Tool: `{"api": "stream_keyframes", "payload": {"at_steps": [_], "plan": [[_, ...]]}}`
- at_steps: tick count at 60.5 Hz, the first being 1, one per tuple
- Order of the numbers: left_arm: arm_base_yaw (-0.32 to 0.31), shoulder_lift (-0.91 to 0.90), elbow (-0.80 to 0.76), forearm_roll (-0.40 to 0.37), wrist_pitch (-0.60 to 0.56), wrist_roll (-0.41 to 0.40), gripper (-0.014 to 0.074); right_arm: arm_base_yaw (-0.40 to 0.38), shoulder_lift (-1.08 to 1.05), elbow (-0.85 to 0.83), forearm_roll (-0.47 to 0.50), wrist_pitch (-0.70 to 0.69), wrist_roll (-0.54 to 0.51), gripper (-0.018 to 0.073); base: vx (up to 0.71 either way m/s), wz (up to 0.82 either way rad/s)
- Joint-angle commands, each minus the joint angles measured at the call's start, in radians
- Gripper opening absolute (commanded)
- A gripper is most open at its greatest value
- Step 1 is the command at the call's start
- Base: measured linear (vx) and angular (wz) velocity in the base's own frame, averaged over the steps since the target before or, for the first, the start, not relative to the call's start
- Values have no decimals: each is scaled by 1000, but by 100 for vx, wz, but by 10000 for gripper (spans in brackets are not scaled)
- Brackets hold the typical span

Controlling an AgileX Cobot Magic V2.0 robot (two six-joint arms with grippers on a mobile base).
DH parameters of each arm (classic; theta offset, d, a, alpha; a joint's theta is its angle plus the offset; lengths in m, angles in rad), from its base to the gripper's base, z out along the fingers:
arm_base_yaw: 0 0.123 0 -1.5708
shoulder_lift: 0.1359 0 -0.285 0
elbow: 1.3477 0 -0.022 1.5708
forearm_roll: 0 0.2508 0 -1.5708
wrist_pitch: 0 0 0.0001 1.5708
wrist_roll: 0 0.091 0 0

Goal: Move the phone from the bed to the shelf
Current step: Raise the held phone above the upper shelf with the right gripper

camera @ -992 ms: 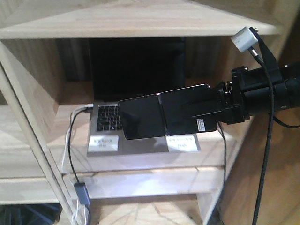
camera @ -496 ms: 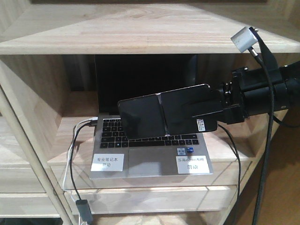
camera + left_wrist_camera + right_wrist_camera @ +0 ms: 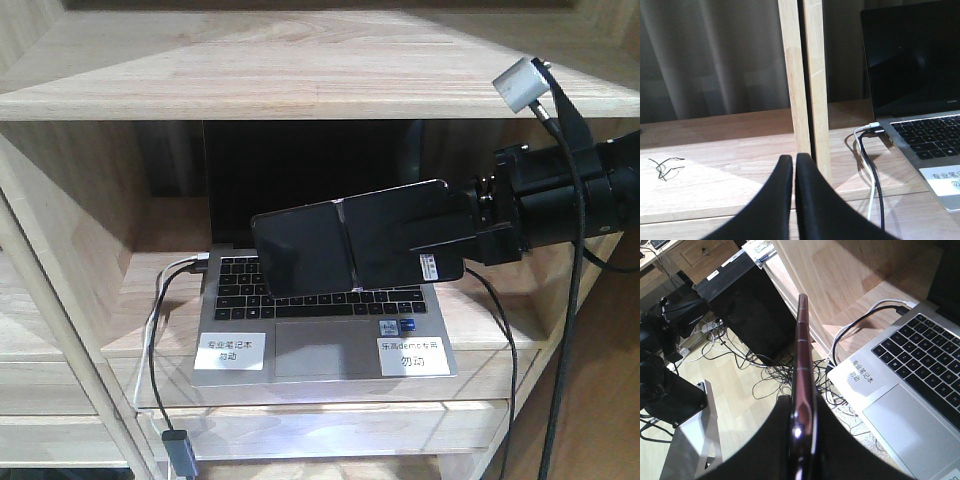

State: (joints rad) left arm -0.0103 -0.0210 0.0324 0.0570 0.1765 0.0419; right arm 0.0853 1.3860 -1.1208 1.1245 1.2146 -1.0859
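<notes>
The phone, a glossy black folding slab opened flat, hangs edge-up in front of the shelf's middle tier, above the laptop's keyboard. My right gripper is shut on the phone's right half, beside its white sticker. The right wrist view shows the phone's pinkish edge running up from between the right gripper's black fingers. My left gripper is shut and holds nothing, low in front of a pale wooden shelf upright. The bed is out of view.
An open grey laptop with white labels fills the middle tier under the phone. White and black cables run from its left side over the board's edge. Below left of the shelf lie black boxes and tangled floor cables.
Over the last second the shelf and laptop have slid lower in the front view, showing more of the laptop. The phone and right gripper keep their place in the frame.
</notes>
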Motion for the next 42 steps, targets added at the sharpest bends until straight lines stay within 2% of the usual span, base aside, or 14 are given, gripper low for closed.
{"api": "stream_keyframes", "payload": {"at_steps": [1, 42], "plan": [[-2, -4, -26, -7, -69, -3, 1, 0, -35, -29, 88, 75, -2, -1, 0, 0], [-2, -4, -26, -7, -69, -3, 1, 0, -35, -29, 89, 75, -2, -1, 0, 0]]}}
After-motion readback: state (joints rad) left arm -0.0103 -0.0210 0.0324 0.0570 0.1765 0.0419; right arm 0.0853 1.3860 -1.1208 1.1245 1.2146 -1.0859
